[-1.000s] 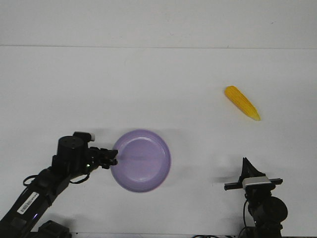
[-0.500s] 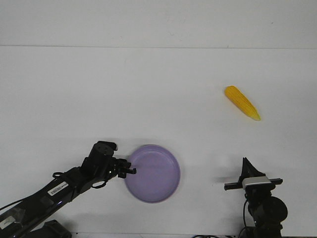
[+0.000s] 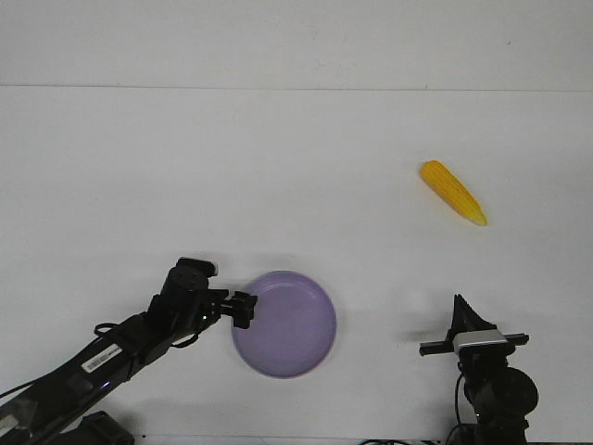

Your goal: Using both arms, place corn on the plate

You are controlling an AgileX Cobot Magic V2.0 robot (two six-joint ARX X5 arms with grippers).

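Observation:
The corn (image 3: 453,193) lies on the white table at the right, its pale tip pointing toward the near right. The lavender plate (image 3: 296,338) sits at the near centre, with nothing on it. My left gripper (image 3: 243,310) is at the plate's left rim, and its fingers look spread there. My right gripper (image 3: 459,308) rests at the near right, far from the corn and right of the plate. Its fingers meet in a point and hold nothing.
The white table (image 3: 296,167) runs back to a seam at the far wall. The left arm (image 3: 111,352) stretches in from the near left corner. The right arm's base (image 3: 496,399) stands at the near right edge.
My left gripper dragged the plate right and nearer by its rim, then stopped. Its fingers now look spread. The corn and right arm have not moved.

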